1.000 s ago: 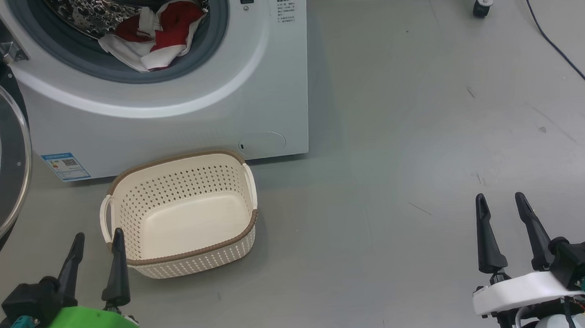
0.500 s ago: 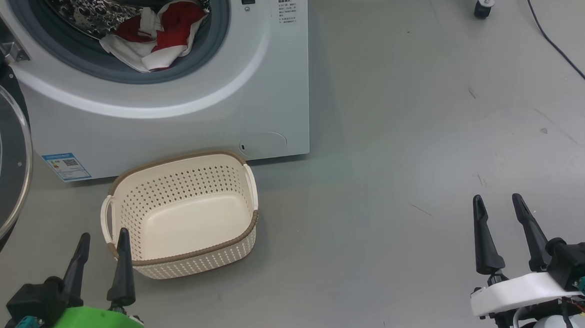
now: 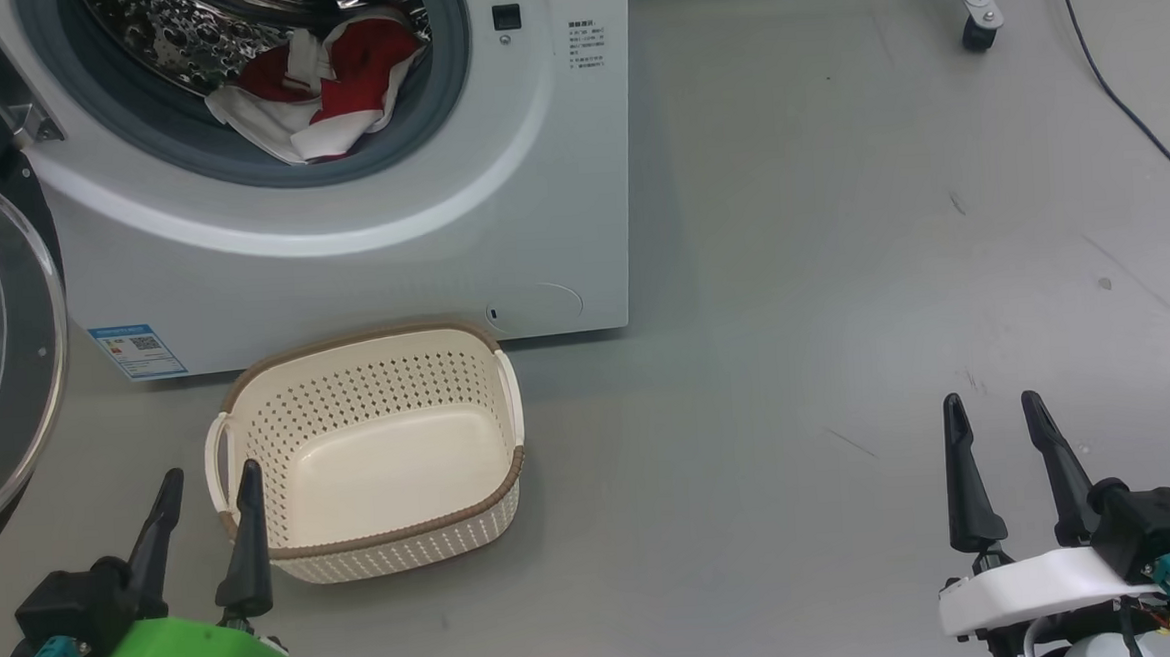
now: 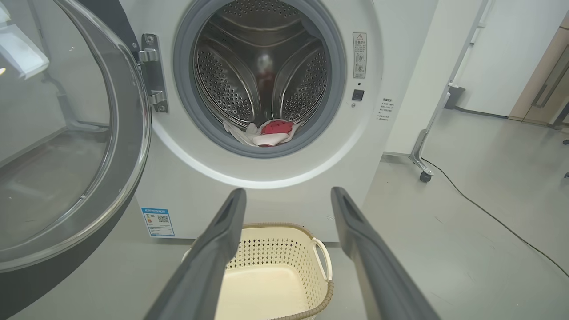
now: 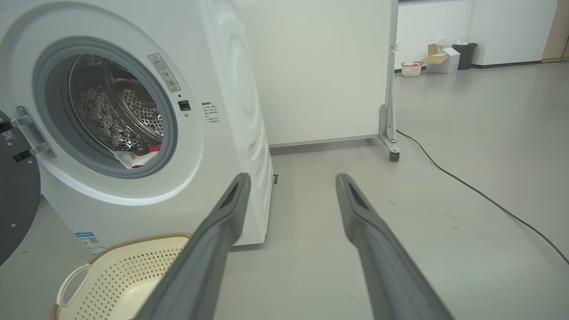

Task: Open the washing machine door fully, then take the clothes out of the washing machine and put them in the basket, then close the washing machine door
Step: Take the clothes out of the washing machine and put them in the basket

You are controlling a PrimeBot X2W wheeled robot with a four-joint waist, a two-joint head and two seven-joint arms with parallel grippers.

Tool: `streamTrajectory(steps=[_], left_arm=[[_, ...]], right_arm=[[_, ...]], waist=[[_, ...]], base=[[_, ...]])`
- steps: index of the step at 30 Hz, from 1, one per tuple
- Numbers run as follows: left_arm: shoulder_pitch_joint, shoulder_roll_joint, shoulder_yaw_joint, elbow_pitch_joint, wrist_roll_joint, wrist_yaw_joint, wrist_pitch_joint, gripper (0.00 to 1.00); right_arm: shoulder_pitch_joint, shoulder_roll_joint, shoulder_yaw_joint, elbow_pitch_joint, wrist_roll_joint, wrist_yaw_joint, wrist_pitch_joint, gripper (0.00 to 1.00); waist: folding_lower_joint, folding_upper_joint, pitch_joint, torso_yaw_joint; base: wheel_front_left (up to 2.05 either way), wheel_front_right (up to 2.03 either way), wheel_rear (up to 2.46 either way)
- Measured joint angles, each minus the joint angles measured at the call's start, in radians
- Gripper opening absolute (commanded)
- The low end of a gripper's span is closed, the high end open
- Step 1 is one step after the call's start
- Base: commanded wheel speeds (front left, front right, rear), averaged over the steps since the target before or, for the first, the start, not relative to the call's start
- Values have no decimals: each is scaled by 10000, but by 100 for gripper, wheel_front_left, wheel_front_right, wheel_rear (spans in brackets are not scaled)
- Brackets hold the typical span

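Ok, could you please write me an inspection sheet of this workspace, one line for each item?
Surface: grey floor, a few scuff marks.
Job's things: washing machine door open, at the left; clothes at the drum's front edge inside the washing machine; basket empty, on the floor before it.
Clutter: cardboard box and dark bin by the far wall.
Grippers: left gripper and right gripper open, holding nothing.
Cables: black cable across the floor, right side.
Surroundings: white panel on a castered stand beside the machine.

One washing machine (image 3: 341, 261), one door (image 3: 44, 327), one basket (image 3: 397, 559), one heap of clothes (image 3: 356, 65). Two hands: left hand (image 3: 212, 471), right hand (image 3: 990, 398).
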Motion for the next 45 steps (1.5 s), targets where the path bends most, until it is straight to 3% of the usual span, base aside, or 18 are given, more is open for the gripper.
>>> streamTrajectory(steps=[15, 27, 45], left_arm=[[7, 263, 21, -15, 291, 15, 0, 100], [8, 96, 36, -33, 130, 17, 0, 100], [7, 130, 46, -44, 288, 17, -2, 100]], right_arm=[[0, 21, -31, 6, 0, -2, 0, 100], [-1, 42, -35, 6, 0, 17, 0, 100], [-2, 96, -52, 25, 0, 25, 0, 100]], waist=[[0, 0, 29, 137], [0, 0, 49, 192], [0, 0, 60, 195]], base=[[134, -134, 0], [118, -118, 0], [49, -70, 21]])
